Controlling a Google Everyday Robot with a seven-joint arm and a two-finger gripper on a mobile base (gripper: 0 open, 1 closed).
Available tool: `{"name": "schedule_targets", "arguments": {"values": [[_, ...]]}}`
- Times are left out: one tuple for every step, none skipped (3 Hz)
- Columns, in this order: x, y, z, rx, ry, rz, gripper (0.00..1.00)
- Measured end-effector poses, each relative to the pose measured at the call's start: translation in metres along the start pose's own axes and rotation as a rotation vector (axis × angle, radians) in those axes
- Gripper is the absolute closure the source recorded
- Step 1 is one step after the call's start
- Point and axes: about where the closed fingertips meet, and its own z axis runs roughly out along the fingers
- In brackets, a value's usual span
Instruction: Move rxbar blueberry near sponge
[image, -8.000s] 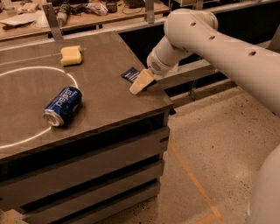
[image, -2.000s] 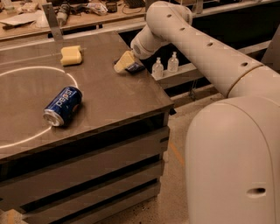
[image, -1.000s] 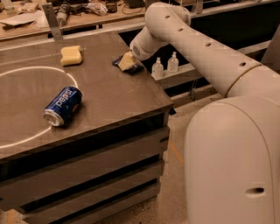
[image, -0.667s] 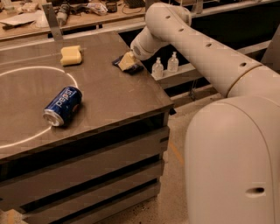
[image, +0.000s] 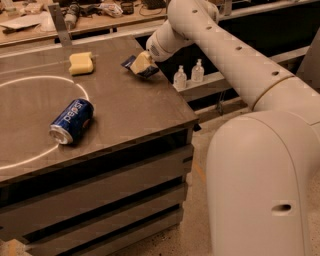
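1. Starting at the far left, a thin white ring (image: 45, 77) was marked on the dark table top (image: 130, 107), and part of it ran off the left edge of the view.
2. A blue Pepsi can (image: 71, 121) lay on its side across the ring's right-hand arc, its silver end pointing toward the table's front left.
3. Behind the can, toward the back of the table, the sponge (image: 81, 63) lay flat, a pale yellow block just outside the top of the ring.
4. To the right of the sponge, with a stretch of bare table between them, was the rxbar blueberry (image: 149, 73), a thin dark navy wrapper sitting tilted near the table's back right area.
5. The gripper (image: 140, 64) sat on the bar, reaching in from the upper right. Its yellowish fingers (image: 142, 60) were closed on the bar's middle, and an end of the wrapper showed on either side of them. Whether the bar touched the table top or hung just above it could not be told.
6. Beyond the table's right edge, two small clear pump bottles (image: 180, 78) stood side by side on a lower ledge.
7. The white arm (image: 225, 55) ran from the gripper up and across to the right. It then dropped into the large white robot body (image: 260, 190), which filled the lower right.
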Motion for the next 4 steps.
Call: {"name": "schedule_targets", "arguments": {"values": [[-0.02,0.003,0.002,-0.03,-0.042,-0.039,1.0],[-0.039,0.009,0.013,-0.059,-0.078,-0.075,1.0],[-0.052,0.015,0.029,-0.085,-0.101,-0.098,1.0],[-0.058,0.02,0.043,-0.113,-0.115,-0.12,1.0]]}}
